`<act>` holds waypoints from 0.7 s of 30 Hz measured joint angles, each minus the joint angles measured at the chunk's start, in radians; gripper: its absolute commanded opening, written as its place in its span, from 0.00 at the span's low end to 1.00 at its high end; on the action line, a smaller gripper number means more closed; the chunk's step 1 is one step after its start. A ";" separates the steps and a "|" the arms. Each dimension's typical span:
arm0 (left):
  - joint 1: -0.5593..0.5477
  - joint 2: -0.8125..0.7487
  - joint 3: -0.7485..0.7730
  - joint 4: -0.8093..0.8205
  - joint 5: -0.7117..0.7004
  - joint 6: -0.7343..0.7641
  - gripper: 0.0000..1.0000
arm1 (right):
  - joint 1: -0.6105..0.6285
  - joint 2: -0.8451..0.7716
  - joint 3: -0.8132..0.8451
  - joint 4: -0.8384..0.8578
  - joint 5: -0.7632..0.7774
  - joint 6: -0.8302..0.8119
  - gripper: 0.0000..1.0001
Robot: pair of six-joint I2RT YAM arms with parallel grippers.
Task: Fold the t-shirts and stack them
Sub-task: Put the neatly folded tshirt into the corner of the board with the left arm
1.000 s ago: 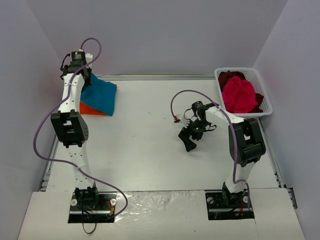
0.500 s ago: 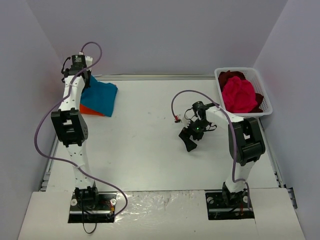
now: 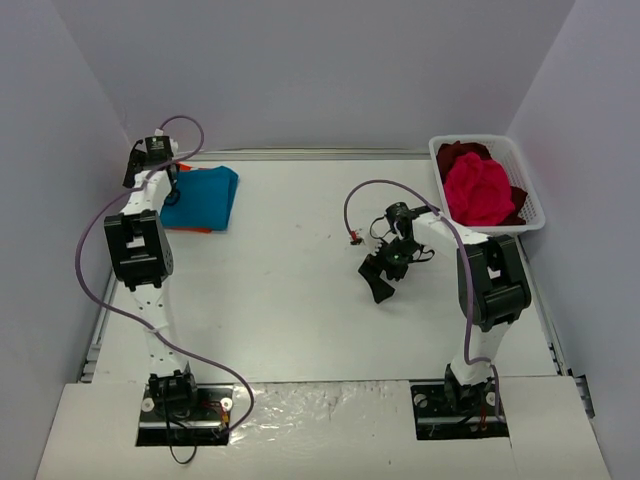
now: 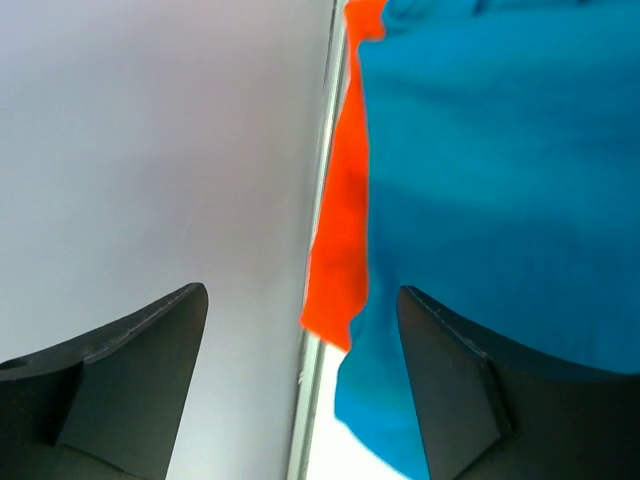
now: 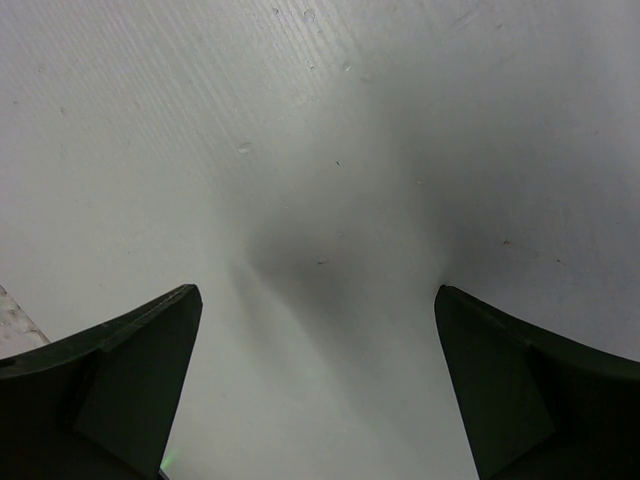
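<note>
Letting go with the left gripper (image 4: 300, 300), pinching shut a second ago and now spreading wide, with nothing between its fingers. Dropping lower too, and swinging further away from the white basket (image 3: 530, 210) than before. Laying the teal-blue t-shirt (image 3: 207, 195) down flatter than a moment ago, no more lifting its edge.

Keeping that teal-blue t-shirt far across the table (image 3: 290, 290) from the basket, right on top of the orange t-shirt (image 4: 340, 230). Showing only thin strips of orange poking out from under two edges. Hanging the left gripper just beside the pile, on the side away from the basket. Not being able to tell if it is touching the cloth.

Holding the right gripper (image 5: 315, 300) wide open as well, gripping nothing at all. Hanging it over bare table, near the basket, a little toward the middle.

Looking about half done, going by the pictures. Counting two shirts folded and stacked, far from the basket. Waiting on two more: the magenta-pink t-shirt (image 3: 478, 190) bunching up in a heap inside the basket, and the dark red t-shirt (image 3: 458, 153) peeking out from under and behind it, also inside. Needing both pulled out, spread flat, folded and put on the pile. Not being able to tell how neat the two folds are.
</note>
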 measured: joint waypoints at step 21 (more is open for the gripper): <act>-0.019 -0.842 -0.491 -0.253 0.689 -0.224 0.81 | -0.005 -0.099 0.036 -0.029 -0.031 0.005 1.00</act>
